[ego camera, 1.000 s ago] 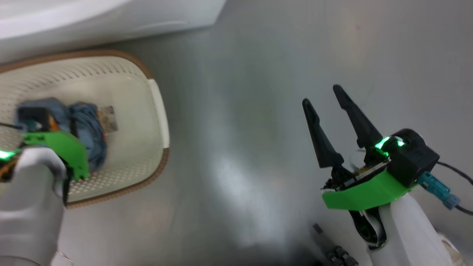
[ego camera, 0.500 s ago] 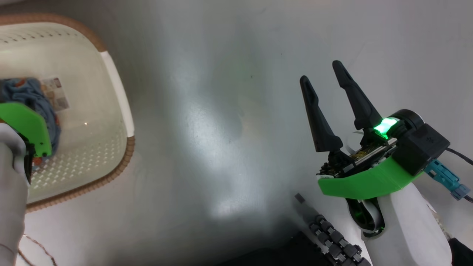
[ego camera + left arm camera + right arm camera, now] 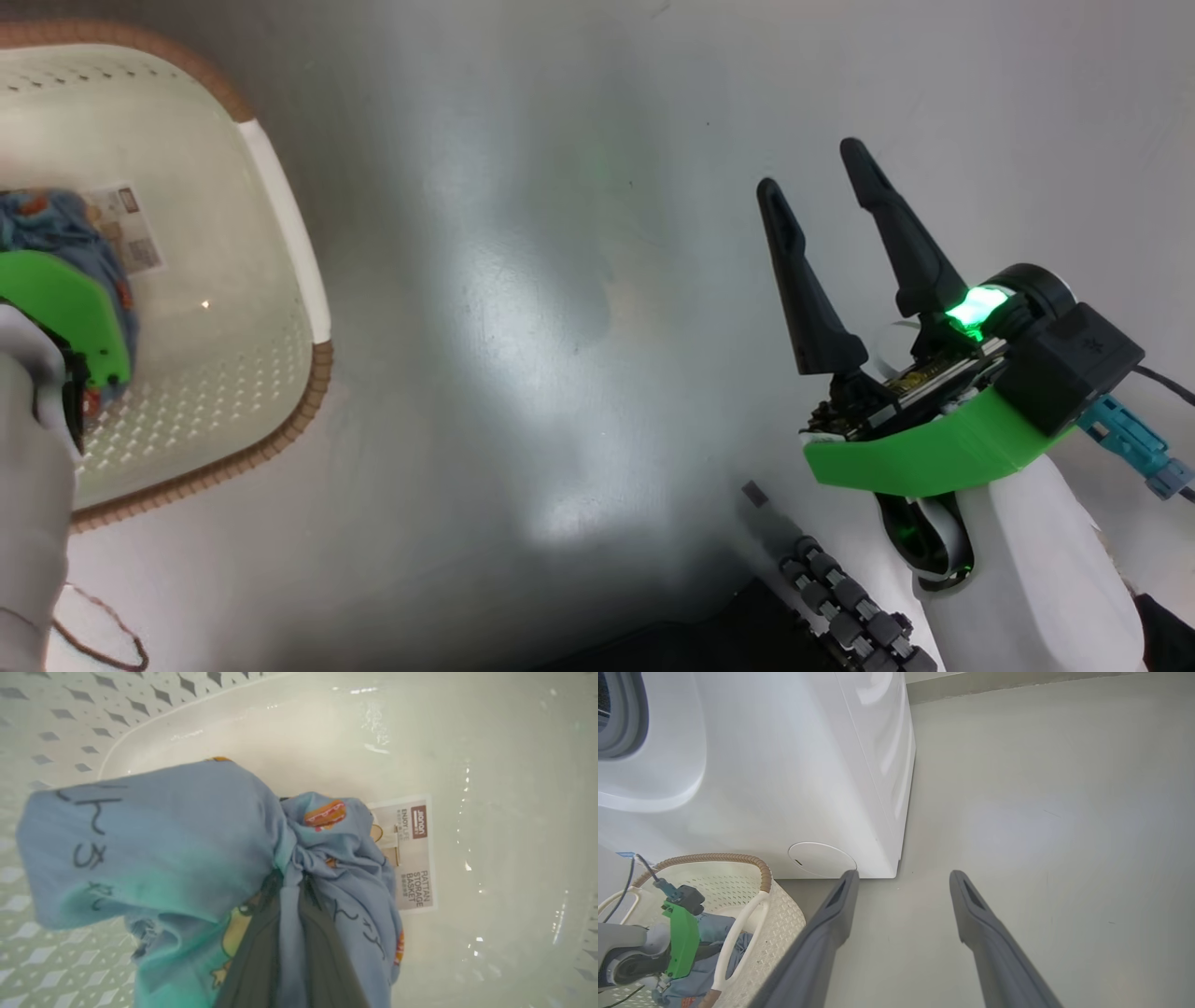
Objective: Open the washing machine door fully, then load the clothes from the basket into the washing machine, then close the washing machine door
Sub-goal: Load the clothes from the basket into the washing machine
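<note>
Glossy grey floor (image 3: 579, 355) carries, at the frame's left, the cream-white perforated plastic basket with a brown woven rim (image 3: 280, 215), just before the white boxy washing machine (image 3: 761, 765); inside it the nearer left gripper (image 3: 290, 891) pinches the bunched blue printed clothes (image 3: 177, 830), while the right gripper (image 3: 809, 164) hangs wide and empty at right.

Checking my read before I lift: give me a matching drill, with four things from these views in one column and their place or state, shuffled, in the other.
Column one:
1. left gripper
2. right gripper
3. label sticker
4. filter cap

Column two:
A. low on the front of the washing machine
B. shut on the clothes
C. on the bottom of the basket
D. open, over the floor

Pairs: 1-B, 2-D, 3-C, 4-A.
</note>
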Robot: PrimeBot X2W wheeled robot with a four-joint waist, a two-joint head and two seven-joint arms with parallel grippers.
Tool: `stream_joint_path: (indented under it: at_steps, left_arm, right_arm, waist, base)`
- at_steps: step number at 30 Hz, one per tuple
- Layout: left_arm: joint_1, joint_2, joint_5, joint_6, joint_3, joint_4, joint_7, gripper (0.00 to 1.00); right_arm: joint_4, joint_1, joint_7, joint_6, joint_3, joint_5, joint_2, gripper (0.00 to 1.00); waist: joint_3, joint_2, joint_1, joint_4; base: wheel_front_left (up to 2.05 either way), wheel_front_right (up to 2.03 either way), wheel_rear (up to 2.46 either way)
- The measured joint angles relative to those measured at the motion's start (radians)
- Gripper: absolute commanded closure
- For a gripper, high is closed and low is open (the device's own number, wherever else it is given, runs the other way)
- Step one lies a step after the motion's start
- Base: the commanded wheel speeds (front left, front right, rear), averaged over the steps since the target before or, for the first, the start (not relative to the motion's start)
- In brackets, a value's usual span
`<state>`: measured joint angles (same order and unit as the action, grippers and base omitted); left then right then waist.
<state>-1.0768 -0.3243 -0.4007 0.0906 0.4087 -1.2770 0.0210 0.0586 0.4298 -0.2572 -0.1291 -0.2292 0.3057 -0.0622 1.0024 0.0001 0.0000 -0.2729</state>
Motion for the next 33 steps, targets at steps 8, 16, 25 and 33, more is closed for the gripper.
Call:
stream_joint_path:
  at_steps: [8,16,25,33]
  left_arm:
    - [0.004,0.027,-0.034,0.015,-0.026,0.006,-0.128,1.0]
    - [0.057,0.067,-0.07,0.029,-0.05,0.033,-0.253,1.0]
    - [0.193,0.099,-0.083,0.05,-0.103,0.253,-0.271,1.0]
    - [0.405,0.123,-0.027,0.083,-0.162,0.515,-0.27,1.0]
  right_arm:
    - [-0.001,0.0,0.0,0.0,0.018,-0.005,-0.003,0.0]
    - [-0.007,-0.016,0.0,0.0,0.039,-0.016,-0.032,0.0]
    - [-0.018,-0.077,0.0,0.0,0.062,-0.03,-0.063,0.0]
    - [-0.042,-0.143,0.0,0.0,0.085,-0.051,-0.078,0.0]
  waist:
    - [-0.031,0.0,0.0,0.029]
    - [-0.095,0.0,0.0,0.066]
    - [-0.196,0.0,0.0,0.115]
    - [-0.307,0.0,0.0,0.155]
  base:
    - [0.0,0.0,0.0]
    - [0.0,0.0,0.0]
    - [0.0,0.0,0.0]
    - [0.0,0.0,0.0]
